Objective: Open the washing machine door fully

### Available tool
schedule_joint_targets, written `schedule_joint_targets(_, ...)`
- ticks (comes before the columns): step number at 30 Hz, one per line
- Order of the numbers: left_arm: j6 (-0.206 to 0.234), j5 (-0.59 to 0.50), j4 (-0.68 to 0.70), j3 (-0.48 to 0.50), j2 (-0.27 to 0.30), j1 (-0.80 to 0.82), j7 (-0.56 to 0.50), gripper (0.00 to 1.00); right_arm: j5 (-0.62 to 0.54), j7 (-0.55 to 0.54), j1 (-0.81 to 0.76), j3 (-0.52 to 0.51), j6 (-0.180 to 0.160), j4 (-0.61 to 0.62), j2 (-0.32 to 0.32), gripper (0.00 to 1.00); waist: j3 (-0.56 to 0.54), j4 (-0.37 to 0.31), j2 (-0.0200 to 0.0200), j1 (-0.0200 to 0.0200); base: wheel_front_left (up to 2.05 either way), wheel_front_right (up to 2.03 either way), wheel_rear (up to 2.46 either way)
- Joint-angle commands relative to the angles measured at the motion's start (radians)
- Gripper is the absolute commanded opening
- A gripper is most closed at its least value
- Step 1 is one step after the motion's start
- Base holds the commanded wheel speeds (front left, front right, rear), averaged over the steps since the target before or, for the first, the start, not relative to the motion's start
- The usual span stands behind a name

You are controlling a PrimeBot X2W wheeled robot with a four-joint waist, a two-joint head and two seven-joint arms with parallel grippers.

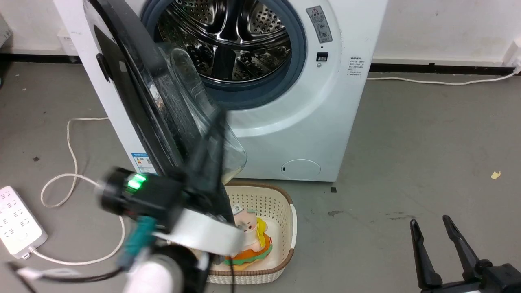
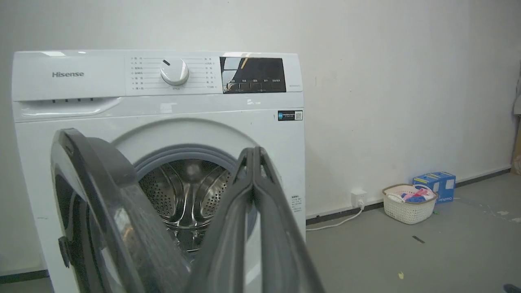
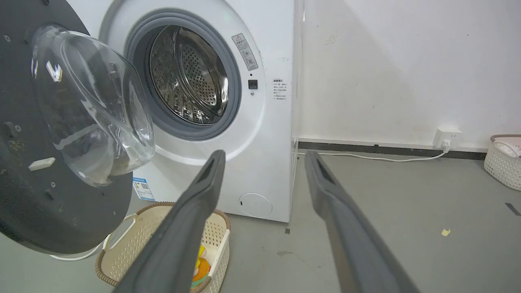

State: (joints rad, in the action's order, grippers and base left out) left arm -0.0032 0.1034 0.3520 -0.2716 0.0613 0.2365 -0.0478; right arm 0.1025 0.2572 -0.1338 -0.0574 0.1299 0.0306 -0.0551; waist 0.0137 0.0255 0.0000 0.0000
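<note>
The white washing machine [image 1: 309, 122] [image 2: 73, 110] [image 3: 268, 122] stands against the wall with its steel drum [image 1: 232, 36] exposed. The washing machine door [image 1: 134, 93] [image 2: 106, 195] [image 3: 40, 191] hangs about half open on the left, black rim edge-on, clear glass bowl [image 3: 93, 106] bulging toward the drum. My left gripper [image 1: 220, 118] [image 2: 254, 152] is shut on nothing; it points up on the door's inner side, beside the bowl, blurred in the head view. Whether it touches the door I cannot tell. My right gripper [image 1: 430, 220] [image 3: 264, 154] is open, low at the right, well clear of the machine.
A cream basket [image 1: 291, 215] [image 3: 122, 248] holding a plush toy [image 1: 254, 240] sits on the floor under the door. A white power strip [image 1: 16, 219] and looping cable [image 1: 73, 162] lie at the left. Another basket [image 2: 407, 205] and a blue box [image 2: 435, 183] stand by the far wall.
</note>
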Motion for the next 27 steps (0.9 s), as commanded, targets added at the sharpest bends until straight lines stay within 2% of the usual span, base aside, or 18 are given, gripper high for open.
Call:
schedule_joint_targets(1, -0.004, 0.004, -0.009, -0.011, -0.003, -0.019, -0.008, 0.0, 0.009, 0.004, 0.015, 0.001, 0.001, -0.004, 0.005, 1.0, 0.003, 0.0, 0.0, 0.0, 0.0, 0.0, 0.0)
schedule_joint_targets(7, -0.003, 0.109, -0.142, -0.12, -0.009, -0.095, -0.041, 0.0, 0.015, 0.004, 0.025, 0.008, 0.001, -0.009, 0.005, 1.0, 0.02, -0.004, 0.0, 0.0, 0.0, 0.0, 0.0)
schedule_joint_targets(11, 0.009, 0.12, -0.253, -0.149, -0.01, -0.113, -0.028, 0.0, 0.014, 0.004, 0.032, 0.013, 0.001, -0.013, 0.005, 1.0, 0.032, -0.008, 0.0, 0.0, 0.0, 0.0, 0.0)
schedule_joint_targets(20, 0.056, 0.142, -0.43, -0.122, -0.009, -0.094, 0.046, 0.0, 0.021, 0.004, 0.04, 0.01, 0.001, -0.015, 0.005, 1.0, 0.059, 0.001, 0.0, 0.0, 0.0, 0.0, 0.0)
schedule_joint_targets(27, 0.063, 0.162, -0.475, -0.107, -0.006, -0.095, 0.08, 0.0, 0.019, 0.004, 0.033, 0.003, 0.001, -0.028, 0.005, 1.0, 0.042, 0.064, 0.0, 0.0, 0.0, 0.0, 0.0)
